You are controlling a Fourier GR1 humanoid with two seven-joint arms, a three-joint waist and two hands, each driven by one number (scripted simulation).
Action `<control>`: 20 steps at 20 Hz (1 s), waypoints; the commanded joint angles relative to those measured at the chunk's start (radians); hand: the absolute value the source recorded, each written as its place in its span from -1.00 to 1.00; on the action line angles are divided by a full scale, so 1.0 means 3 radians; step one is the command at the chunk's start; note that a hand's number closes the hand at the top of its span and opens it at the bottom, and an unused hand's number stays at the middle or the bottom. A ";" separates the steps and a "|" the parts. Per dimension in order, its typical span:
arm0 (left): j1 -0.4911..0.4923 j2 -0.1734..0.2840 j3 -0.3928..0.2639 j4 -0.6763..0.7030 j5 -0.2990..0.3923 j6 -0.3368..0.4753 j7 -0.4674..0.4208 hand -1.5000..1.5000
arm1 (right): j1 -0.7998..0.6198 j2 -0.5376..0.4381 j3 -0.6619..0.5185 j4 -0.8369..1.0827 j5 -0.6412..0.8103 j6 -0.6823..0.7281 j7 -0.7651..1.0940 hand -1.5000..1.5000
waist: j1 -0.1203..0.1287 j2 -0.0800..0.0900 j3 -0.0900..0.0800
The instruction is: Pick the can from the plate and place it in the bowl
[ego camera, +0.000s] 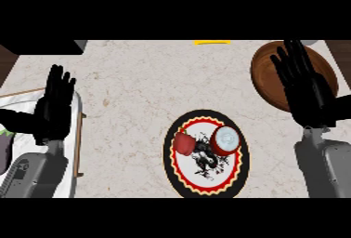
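A red can (225, 140) with a pale lid stands upright on the right part of a patterned plate (205, 186) with a black rim. A second red object (183, 143) sits on the plate's left part. The brown bowl (263, 73) lies at the back right of the counter. My right hand (308, 95) hovers over the bowl with straight fingers, holding nothing, up and to the right of the can. My left hand (53, 104) is open at the left edge, fingers up, far from the plate.
A white tray-like object with a wooden rim (80, 139) lies at the left under my left forearm. A yellow strip (211, 42) shows at the counter's far edge. A dark block sits at the top left corner.
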 commanded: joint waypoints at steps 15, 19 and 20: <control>0.0201 -0.0025 -0.0767 -0.0196 -0.0563 -0.0100 0.0306 0.00 | 0.1577 0.0541 0.1548 -0.0418 0.2176 -0.1633 -0.1300 -1.00 | -0.0076 -0.0207 -0.0027; 0.0413 -0.0045 -0.0866 -0.0419 -0.0699 -0.0089 0.0312 0.00 | 0.1694 0.0441 0.1811 -0.1007 0.2796 -0.1822 -0.0777 -1.00 | -0.0045 -0.0203 -0.0033; 0.0241 -0.0004 -0.0839 -0.0535 -0.0696 -0.0035 0.0598 0.00 | 0.1736 0.0434 0.1903 -0.1132 0.3075 -0.1868 -0.0499 -1.00 | -0.0052 -0.0206 -0.0034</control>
